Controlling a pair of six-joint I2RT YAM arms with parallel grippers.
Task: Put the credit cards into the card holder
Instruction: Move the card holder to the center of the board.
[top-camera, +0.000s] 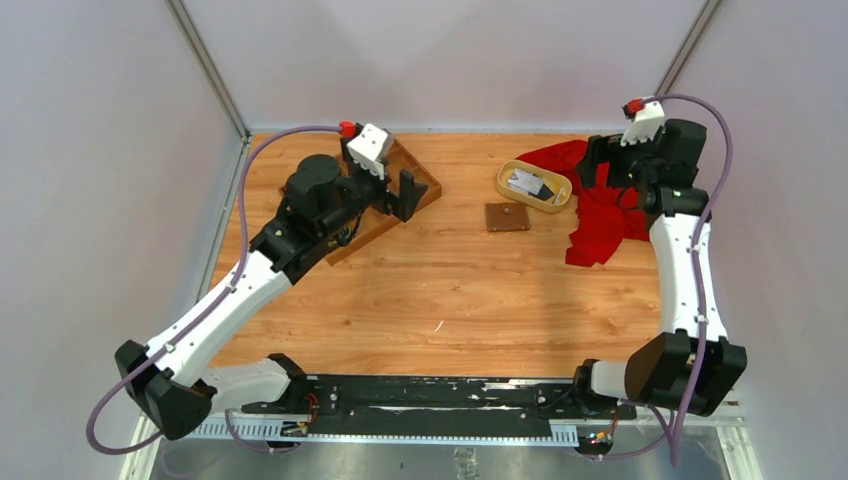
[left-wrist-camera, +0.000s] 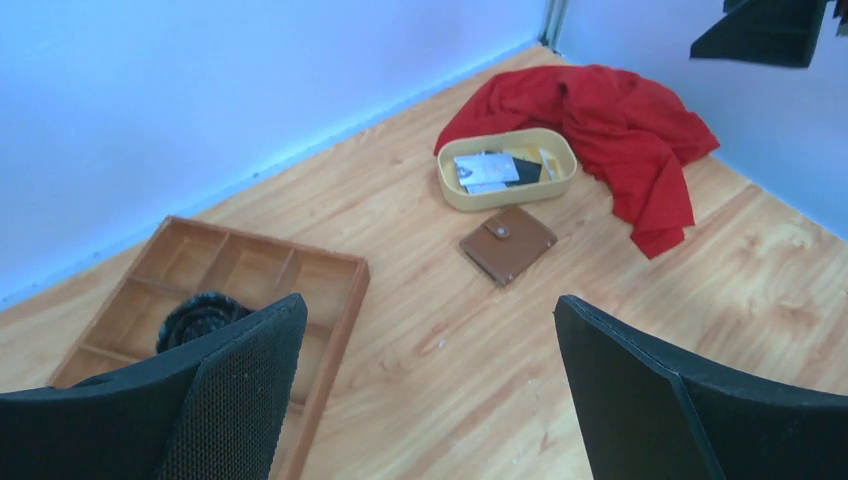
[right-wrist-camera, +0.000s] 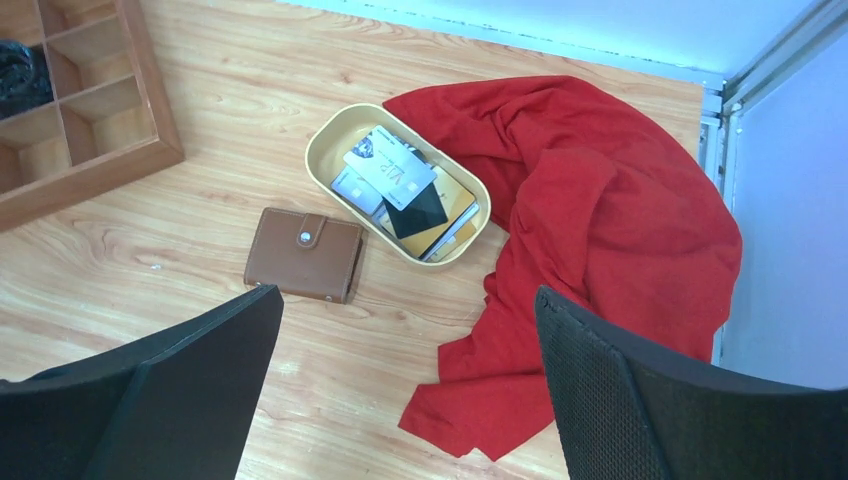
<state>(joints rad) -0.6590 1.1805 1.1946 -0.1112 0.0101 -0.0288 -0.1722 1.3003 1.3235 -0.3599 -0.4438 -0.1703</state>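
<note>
Grippers stood open, empty: left gripper, right gripper.
Loose credit cards lay in yellow dish; card holder just beside it, seemingly snapped shut, needed opening first.

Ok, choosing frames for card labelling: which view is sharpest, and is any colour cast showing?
Right wrist: sharpest, cards in the dish crisp, no glare. Left wrist: softer, wall tinted blue. Top: even, neutral light, but cards tiny.

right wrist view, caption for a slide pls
Open right gripper looks down on closed card holder; credit cards sit in yellow dish beside red cloth.
</note>
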